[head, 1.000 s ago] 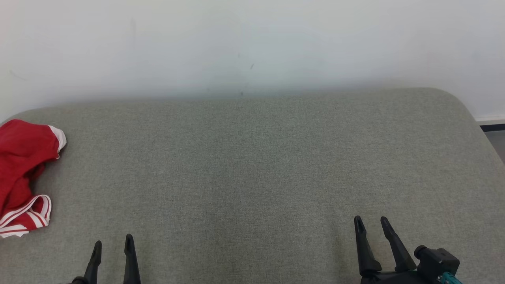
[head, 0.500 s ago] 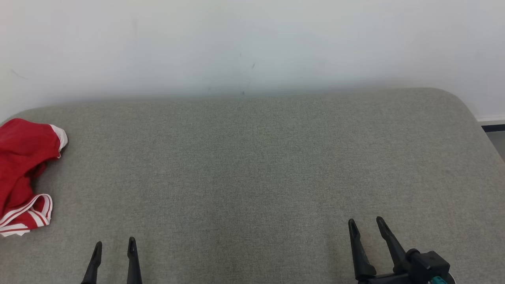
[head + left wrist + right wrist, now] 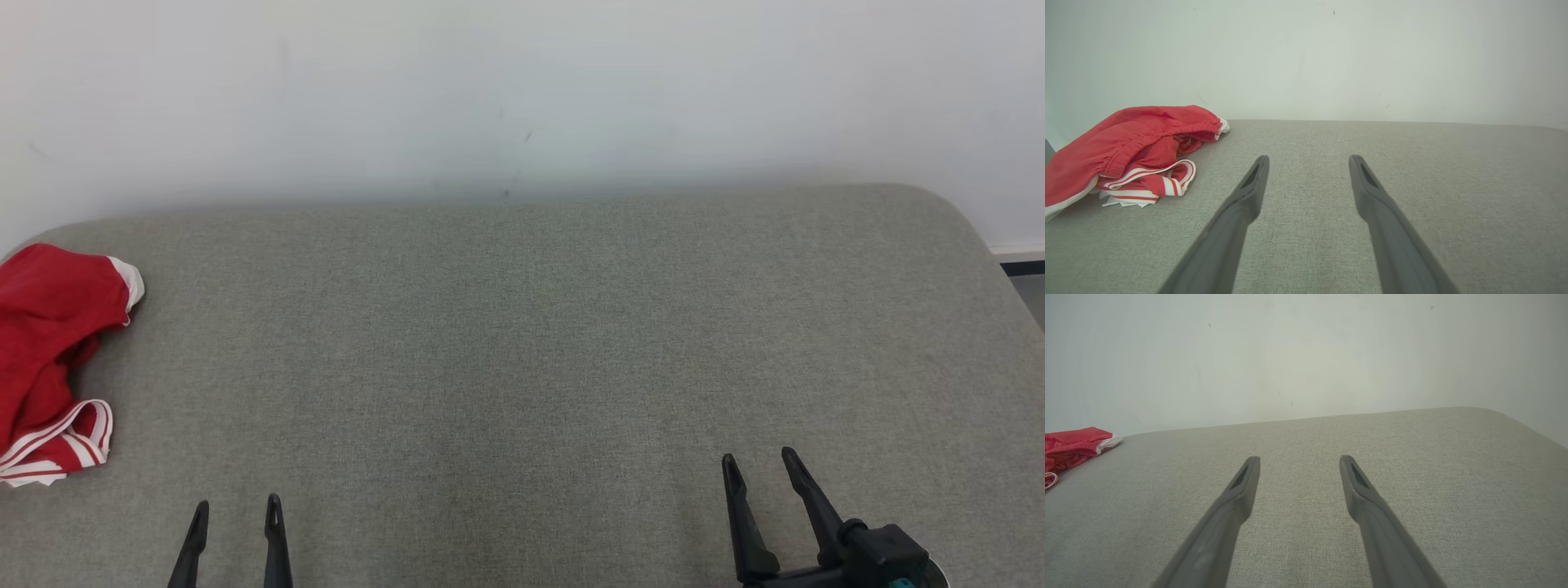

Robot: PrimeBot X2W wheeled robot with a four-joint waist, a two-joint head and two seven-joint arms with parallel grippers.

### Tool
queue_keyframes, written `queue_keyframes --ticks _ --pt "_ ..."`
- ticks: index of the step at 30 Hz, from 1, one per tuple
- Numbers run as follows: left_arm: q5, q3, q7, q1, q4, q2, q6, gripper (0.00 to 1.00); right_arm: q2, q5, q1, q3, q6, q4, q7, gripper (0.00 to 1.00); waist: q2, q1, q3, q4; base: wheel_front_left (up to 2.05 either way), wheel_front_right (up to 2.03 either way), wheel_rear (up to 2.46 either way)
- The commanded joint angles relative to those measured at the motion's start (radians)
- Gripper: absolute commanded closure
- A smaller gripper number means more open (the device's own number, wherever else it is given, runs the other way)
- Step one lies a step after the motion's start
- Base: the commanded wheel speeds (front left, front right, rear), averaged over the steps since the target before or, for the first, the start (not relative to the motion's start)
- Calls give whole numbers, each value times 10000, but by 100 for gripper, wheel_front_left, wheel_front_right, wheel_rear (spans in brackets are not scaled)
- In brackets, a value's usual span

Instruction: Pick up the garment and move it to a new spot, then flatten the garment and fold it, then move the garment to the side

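Right, starting at the far left: the red garment (image 3: 49,343) lies crumpled at the left edge of the grey fabric-covered worktop (image 3: 522,327). Its white-striped hem is bunched at the near side and a white-trimmed corner pokes out towards the wall (image 3: 522,82). Nothing is touching it.

Moving right, the left claw (image 3: 237,504) sits low at the near edge, fingers spread apart with nothing between them and pointing away over the cloth surface. The garment is off to that claw's left and a little further back, near but clearly apart from it. From the left wrist, the shorts' elastic waistband and striped leg opening show to the left of the left finger, with bare fabric between.

Further right, the right claw (image 3: 758,456) is also at the near edge, its fingers parted and empty. It is well apart from the garment, roughly half the width of the worktop away. From the right wrist, the red cloth is just a sliver at the left border.
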Motion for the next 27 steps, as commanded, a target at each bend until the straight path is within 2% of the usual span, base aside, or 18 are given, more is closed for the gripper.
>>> queue_keyframes --ticks 1,17,22,27 --pt "275 29 -85 118 -50 47 27 0 -4 -213 99 13 36 -29 -100 0 0 0 0 3 0 0 0" --pt "-64 213 -66 106 70 45 -69 0 -5 335 106 -177 34 -2 -78 0 0 0 -32 15 0 0 0" --pt "219 319 -67 102 279 41 306 0 -4 458 85 -230 34 41 -78 0 0 0 -47 8 0 0 0" --pt "148 321 -68 58 451 42 336 0 -4 528 95 -279 35 89 -78 0 0 0 -78 10 0 0 0"
